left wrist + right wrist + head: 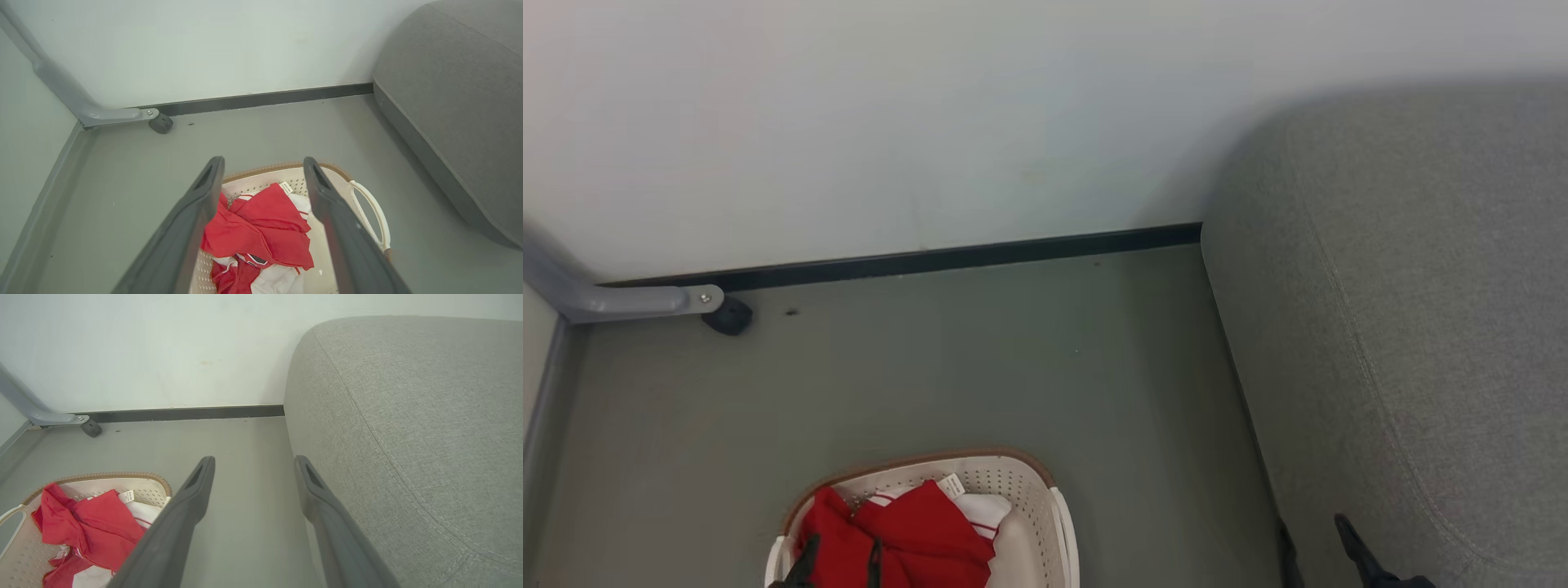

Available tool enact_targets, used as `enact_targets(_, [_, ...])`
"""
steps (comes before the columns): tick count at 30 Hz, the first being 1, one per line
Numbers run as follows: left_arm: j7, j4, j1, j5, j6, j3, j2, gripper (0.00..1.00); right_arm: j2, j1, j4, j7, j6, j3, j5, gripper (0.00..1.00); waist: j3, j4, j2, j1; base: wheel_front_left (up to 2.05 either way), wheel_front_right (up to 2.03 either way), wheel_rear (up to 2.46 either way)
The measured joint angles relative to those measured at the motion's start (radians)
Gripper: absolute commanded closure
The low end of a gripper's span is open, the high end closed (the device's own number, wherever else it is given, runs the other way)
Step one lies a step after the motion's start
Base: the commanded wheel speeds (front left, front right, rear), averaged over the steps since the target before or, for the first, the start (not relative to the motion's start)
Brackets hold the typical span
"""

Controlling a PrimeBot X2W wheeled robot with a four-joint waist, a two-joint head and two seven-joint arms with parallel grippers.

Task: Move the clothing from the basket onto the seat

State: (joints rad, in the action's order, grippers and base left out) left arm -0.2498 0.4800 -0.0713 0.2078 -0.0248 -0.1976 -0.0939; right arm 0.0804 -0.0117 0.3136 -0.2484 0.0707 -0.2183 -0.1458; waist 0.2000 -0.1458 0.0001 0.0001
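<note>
The cream basket [1033, 506] with a brown rim stands on the floor at the bottom of the head view. The red and white clothing [915, 531] lies crumpled inside it. My left gripper [841, 565] hangs open just above the clothing, touching nothing. In the left wrist view its fingers [263, 163] frame the clothing [261, 228] and the basket [369, 204]. My right gripper [1315, 535] is open beside the front edge of the grey seat [1421, 327]. In the right wrist view it [254, 461] is empty between the basket [151, 490], the clothing [94, 526] and the seat [408, 416].
A grey metal leg with a dark round foot [727, 314] juts out at the left by the wall. A black skirting strip [931, 261] runs along the white wall. Bare grey floor [1013, 367] lies between the basket and the seat.
</note>
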Motion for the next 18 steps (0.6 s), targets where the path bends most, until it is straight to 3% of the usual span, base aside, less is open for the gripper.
enact_targets(12, [0.049,0.179,-0.16,-0.04,0.053,-0.032,-0.049,0.0,-0.014,-0.049,-0.059,-0.001,0.006,-0.035,0.024,0.0,0.177,-0.065,0.0001,0.0001,0.0,0.0,0.0])
enact_targets(18, [0.095,0.241,-0.263,0.008,0.097,-0.002,-0.036,0.0,-0.025,-0.076,-0.084,-0.001,0.009,-0.063,0.032,0.0,0.269,-0.089,0.0001,0.0001,0.0,0.0,0.0])
